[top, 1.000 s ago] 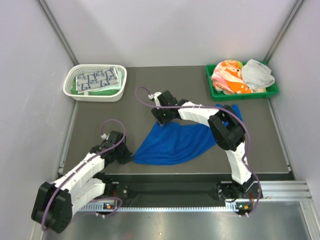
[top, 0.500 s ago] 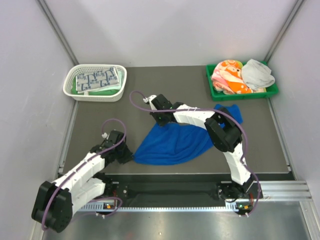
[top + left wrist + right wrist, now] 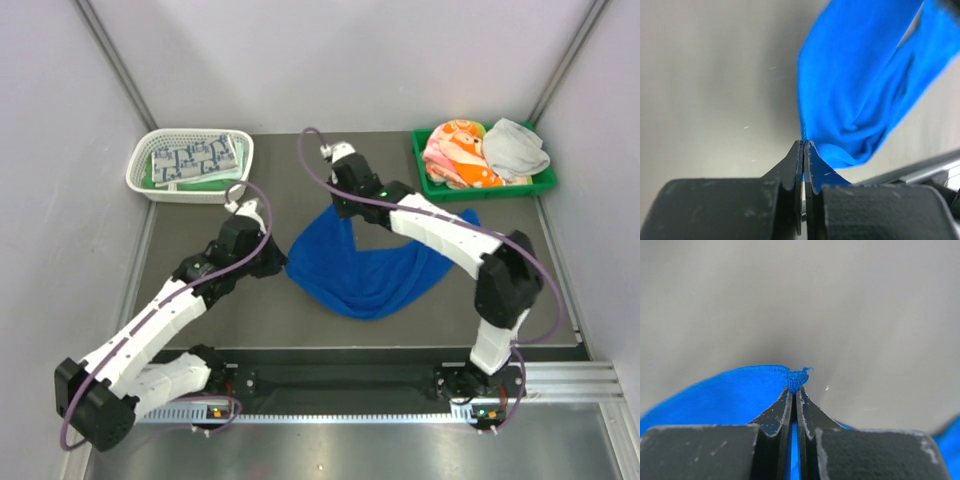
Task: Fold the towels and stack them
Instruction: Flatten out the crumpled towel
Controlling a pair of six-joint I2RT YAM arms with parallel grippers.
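Left tool, right tool pinch blue towel corners.

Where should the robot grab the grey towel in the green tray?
Probably a raised fold on top of the grey towel, coming straight down. It sits bunched up in the green tray, whose walls block the sides, with the orange-pink towel alongside.

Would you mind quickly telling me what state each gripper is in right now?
The left gripper is closed, pinching an edge of the blue towel.
The right gripper is closed, pinching a corner of the same blue towel.
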